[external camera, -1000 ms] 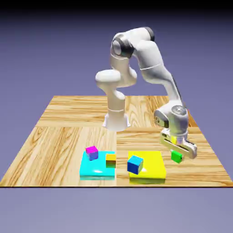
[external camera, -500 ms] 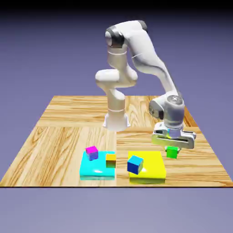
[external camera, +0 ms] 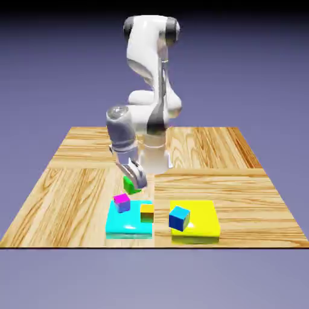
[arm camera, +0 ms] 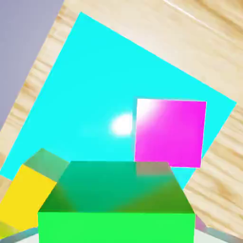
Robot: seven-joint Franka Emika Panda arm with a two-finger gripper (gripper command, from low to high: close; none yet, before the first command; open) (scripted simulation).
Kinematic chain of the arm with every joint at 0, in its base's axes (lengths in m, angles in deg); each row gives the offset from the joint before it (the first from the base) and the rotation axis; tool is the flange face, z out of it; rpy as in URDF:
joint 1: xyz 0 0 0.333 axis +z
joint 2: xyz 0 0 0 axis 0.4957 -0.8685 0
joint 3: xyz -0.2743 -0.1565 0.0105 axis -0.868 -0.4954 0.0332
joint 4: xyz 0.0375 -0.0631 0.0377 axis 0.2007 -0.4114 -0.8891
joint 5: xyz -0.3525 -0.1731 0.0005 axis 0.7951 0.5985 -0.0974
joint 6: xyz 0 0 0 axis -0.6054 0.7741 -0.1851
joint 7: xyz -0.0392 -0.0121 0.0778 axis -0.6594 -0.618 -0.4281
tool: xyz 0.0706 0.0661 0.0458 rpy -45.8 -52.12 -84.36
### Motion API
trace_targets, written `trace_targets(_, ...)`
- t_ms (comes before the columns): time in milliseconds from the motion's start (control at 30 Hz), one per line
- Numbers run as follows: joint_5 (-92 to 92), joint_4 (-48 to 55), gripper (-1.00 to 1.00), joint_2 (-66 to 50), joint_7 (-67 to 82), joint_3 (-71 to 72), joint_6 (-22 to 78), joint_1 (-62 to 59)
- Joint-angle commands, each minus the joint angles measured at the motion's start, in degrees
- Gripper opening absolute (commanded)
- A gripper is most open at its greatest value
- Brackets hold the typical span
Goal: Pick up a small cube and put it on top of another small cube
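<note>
Exterior view: the end effector (external camera: 132,183) gripped the green cube (external camera: 130,185) above the counter (external camera: 78,193), behind the magenta cube (external camera: 122,203), presumably to carry it there. Hand view: the green cube sat squarely between the fingertips, its top near-level, likely for stacking.

Pale wood-grained tabletop (external camera: 259,199) spreads below jaws, grain direction changing between panels. Plain blue-violet backdrop (external camera: 54,72) stands behind jaws, fading to black high above them. Bright light falls on wood.
</note>
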Motion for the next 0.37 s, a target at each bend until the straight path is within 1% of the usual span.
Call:
trace_targets(0,0.02,0.02,-1.0,0.15,-0.04,-0.09,0.21,0.16)
trace_targets(33,0.02,0.02,-1.0,0.15,-0.04,-0.09,0.21,0.16)
trace_targets(200,-0.11,-2.78,-1.0,-8.69,0.07,0.37,-11.45,1.0)
trace_targets(233,-0.11,-2.78,1.0,-8.69,0.07,0.37,-11.45,1.0)
trace_targets(267,-0.11,-2.78,1.0,-8.69,0.07,0.37,-11.45,1.0)
trace_targets(333,-0.05,-1.59,1.0,-4.92,0.02,0.17,-6.48,0.64)
